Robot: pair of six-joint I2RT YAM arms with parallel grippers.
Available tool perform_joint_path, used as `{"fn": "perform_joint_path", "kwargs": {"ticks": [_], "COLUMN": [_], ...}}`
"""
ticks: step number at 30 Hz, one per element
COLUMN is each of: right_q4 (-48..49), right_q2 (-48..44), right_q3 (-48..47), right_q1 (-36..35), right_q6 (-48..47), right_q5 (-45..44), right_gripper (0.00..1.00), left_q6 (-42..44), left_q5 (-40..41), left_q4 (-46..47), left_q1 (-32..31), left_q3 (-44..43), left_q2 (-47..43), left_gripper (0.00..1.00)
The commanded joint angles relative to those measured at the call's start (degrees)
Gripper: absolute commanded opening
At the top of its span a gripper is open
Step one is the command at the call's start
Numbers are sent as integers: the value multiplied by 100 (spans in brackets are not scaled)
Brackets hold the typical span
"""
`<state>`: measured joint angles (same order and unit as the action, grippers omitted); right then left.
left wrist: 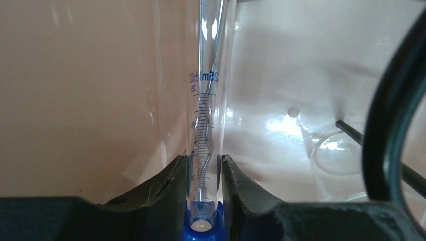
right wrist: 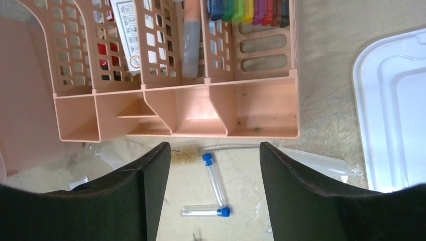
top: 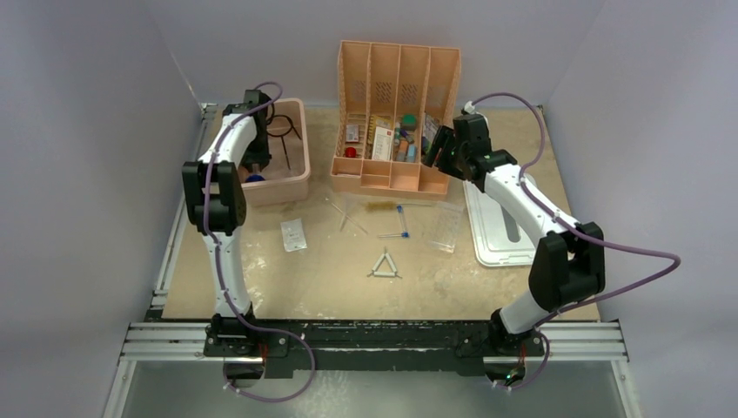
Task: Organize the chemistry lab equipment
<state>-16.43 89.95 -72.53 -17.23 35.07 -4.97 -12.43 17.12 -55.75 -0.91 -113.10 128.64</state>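
Left wrist view: left gripper (left wrist: 205, 168) drawn in narrow, clamped on a clear cylinder (left wrist: 205, 115) just above its blue base. Cylinder running straight up the view, blue scale marks on its wall, down inside the pink bin (left wrist: 75, 100). To the right, in the same bin, black ring of the tripod (left wrist: 389, 125), with a thin black rod crossing the floor behind it. Beside that, a round clear dish (left wrist: 336, 153), perhaps a watch glass, too washed out by glare to tell.

Right wrist view: right gripper (right wrist: 215, 149) spread wide, holding nothing, above the front edge of the orange organizer (right wrist: 261, 113). Below the gap, flat on the table (right wrist: 241, 181), two blue-capped tubes (right wrist: 215, 178), the closed end of one beside the cap of the other. Brush (right wrist: 185, 154) just beside the upper cap. White lid (right wrist: 397, 110) at the right.

Top view: left arm bent over the bin at the far left. Triangle (top: 385, 266) flat on the table, nearer the arms than the tubes. Packet (top: 294, 235) to its left, well apart. Rack (top: 446, 228) right of the tubes, just beside the lid.
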Motion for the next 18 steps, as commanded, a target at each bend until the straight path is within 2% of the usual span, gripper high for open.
{"fn": "perform_joint_path", "kwargs": {"ticks": [1, 7, 13, 18], "right_q4": [219, 297, 416, 510], "right_q2": [-408, -444, -472, -476], "right_q3": [-153, -116, -94, -43], "right_q1": [-59, -74, -78, -81], "right_q6": [-311, -378, -403, -423], "right_q5": [-54, -29, 8, 49], "right_gripper": [67, 68, 69, 69], "left_q6": [63, 15, -76, -138], "left_q5": [158, -98, -794, -1425], "left_q4": [-57, -77, 28, 414], "left_q1": [7, 5, -7, -127], "left_q3": [-198, -379, -453, -48], "left_q2": [-239, -438, -1020, -1840], "left_gripper": [33, 45, 47, 47]}}
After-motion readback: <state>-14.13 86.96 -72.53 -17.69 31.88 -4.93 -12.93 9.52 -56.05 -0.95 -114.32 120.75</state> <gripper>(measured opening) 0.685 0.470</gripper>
